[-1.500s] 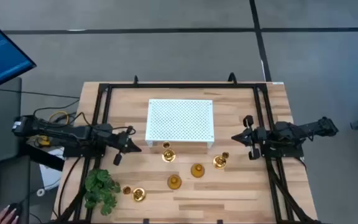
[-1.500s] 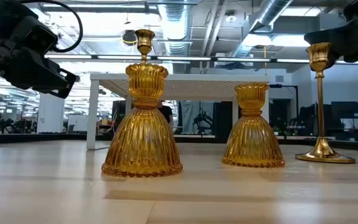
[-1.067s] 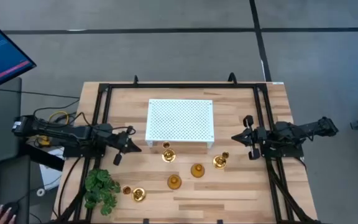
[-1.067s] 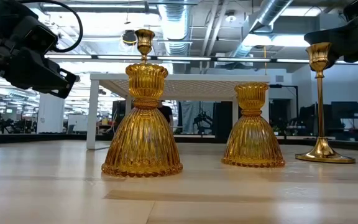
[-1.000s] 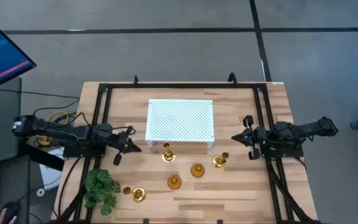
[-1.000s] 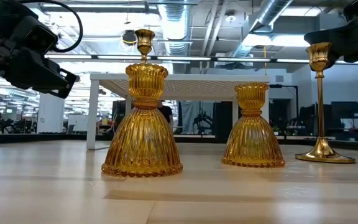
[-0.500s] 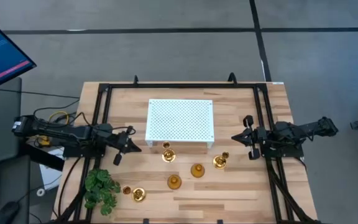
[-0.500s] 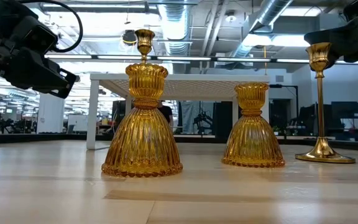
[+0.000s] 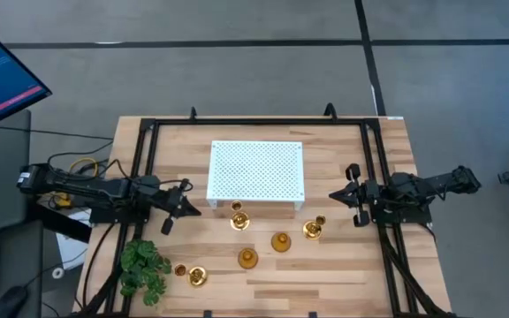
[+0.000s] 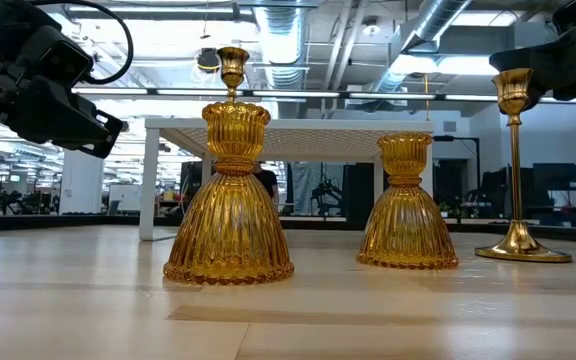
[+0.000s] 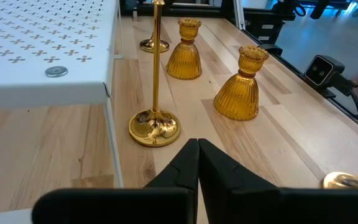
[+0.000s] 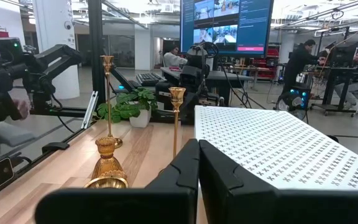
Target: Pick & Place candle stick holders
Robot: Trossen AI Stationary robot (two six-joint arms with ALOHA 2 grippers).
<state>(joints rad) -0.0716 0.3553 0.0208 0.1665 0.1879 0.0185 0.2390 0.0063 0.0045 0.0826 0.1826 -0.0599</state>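
Several gold candle stick holders stand upright on their round bases on the wooden table, in front of the white perforated board (image 9: 254, 172). Two are ribbed and bell-shaped (image 9: 280, 241) (image 9: 247, 258); they also show in the low view (image 10: 230, 200) (image 10: 406, 205). Three are tall with thin stems (image 9: 239, 219) (image 9: 313, 230) (image 9: 197, 276). My left gripper (image 9: 193, 209) is shut and empty at the board's left near corner; the nearest tall holder (image 11: 154, 127) stands just ahead of it. My right gripper (image 9: 336, 196) is shut and empty right of the board.
A green leafy plant (image 9: 144, 269) stands at the table's near left corner. The board (image 10: 298, 128) stands raised on white legs. A black frame (image 9: 148, 128) runs around the table's edges. Bare wood lies between the holders and the near edge.
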